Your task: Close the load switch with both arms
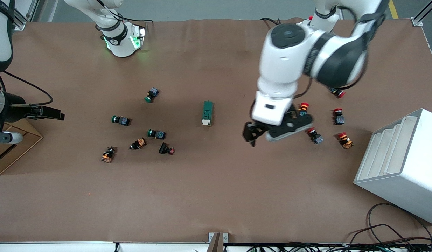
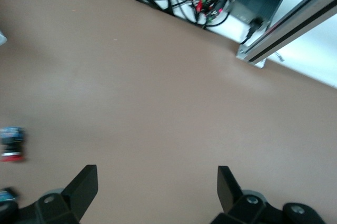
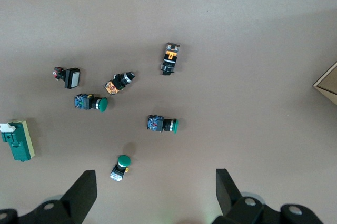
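Observation:
The load switch point(image 1: 207, 112), a dark green block with a cream lever end, lies flat near the middle of the table. It also shows in the right wrist view point(image 3: 18, 140). My left gripper point(image 1: 251, 136) hangs over bare table between the switch and the red buttons. It is open and empty in the left wrist view point(image 2: 158, 179). My right gripper point(image 3: 155, 182) is open and empty, high over the right arm's end of the table, above a green-capped button point(image 3: 121, 167). Neither gripper touches the switch.
Green-capped buttons point(image 1: 152, 94) point(image 1: 120, 120) point(image 1: 156, 133) and orange-black ones point(image 1: 138, 144) point(image 1: 108, 154) lie toward the right arm's end. Several red-capped buttons point(image 1: 338, 116) lie toward the left arm's end, beside a white rack point(image 1: 401, 161). A cardboard box point(image 1: 13, 147) sits at the right arm's end.

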Controlling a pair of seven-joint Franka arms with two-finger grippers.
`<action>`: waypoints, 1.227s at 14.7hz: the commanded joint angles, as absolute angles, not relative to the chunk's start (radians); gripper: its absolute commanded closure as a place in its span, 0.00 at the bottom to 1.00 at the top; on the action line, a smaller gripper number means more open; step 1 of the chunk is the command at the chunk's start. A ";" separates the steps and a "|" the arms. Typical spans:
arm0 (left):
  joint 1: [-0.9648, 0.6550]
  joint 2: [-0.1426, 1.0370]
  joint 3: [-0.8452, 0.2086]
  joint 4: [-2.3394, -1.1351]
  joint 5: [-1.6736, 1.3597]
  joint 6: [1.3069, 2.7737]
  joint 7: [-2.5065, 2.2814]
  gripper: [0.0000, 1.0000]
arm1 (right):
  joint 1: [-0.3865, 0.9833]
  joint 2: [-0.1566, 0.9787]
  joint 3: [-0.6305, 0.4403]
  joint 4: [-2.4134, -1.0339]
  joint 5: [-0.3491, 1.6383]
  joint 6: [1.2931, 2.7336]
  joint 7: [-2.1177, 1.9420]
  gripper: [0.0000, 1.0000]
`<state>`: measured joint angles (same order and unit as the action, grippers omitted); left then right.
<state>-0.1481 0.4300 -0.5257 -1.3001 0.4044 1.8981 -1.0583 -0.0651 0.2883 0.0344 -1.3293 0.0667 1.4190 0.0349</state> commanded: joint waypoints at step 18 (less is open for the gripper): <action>-0.052 -0.041 -0.017 -1.445 0.005 1.439 -0.005 0.00 | -0.110 0.256 0.057 -1.307 0.026 1.273 0.035 0.00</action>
<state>-0.0592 0.0027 -0.0288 -1.3998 0.0184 1.4526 -0.0472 -0.0960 0.2878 0.0409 -1.2995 0.0356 1.2860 0.0352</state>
